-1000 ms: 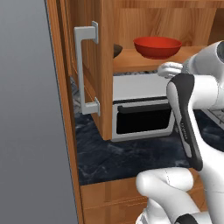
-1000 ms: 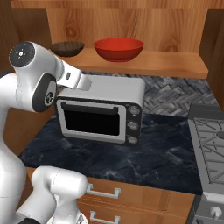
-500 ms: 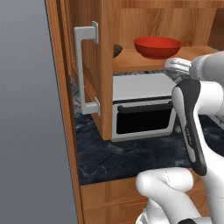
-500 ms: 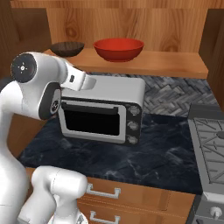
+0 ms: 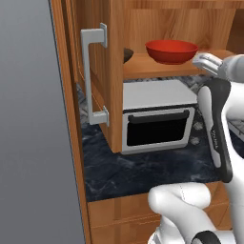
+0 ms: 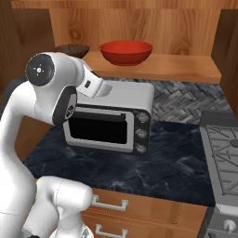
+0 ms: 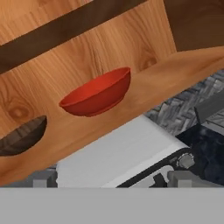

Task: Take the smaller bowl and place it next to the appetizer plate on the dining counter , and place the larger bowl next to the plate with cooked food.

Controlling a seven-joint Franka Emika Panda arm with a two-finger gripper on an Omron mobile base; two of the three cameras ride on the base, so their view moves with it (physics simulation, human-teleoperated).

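Note:
The larger bowl (image 5: 171, 50) (image 6: 126, 52) (image 7: 96, 94), glossy red, stands on a wooden shelf (image 6: 181, 65) above the counter. To its left on the same shelf sits the smaller bowl (image 6: 72, 49) (image 7: 22, 135), dark brown; in the left base view an open cabinet door half hides it (image 5: 127, 55). My gripper (image 7: 114, 179) (image 5: 206, 61) is open and empty, in front of the shelf and a little below the red bowl, touching neither bowl. The appetizer plate, the plate with cooked food and the dining counter are out of view.
A silver toaster oven (image 5: 157, 114) (image 6: 111, 116) stands under the shelf on a black marbled counter (image 6: 176, 158). The open wooden cabinet door (image 5: 114, 71) with a grey handle (image 5: 93, 76) juts out at the left. A stove (image 6: 223, 153) lies at the right.
The hand has risen and swung a little to the right, closer to the shelf's front edge. The jaws stayed open. Neither bowl has moved.

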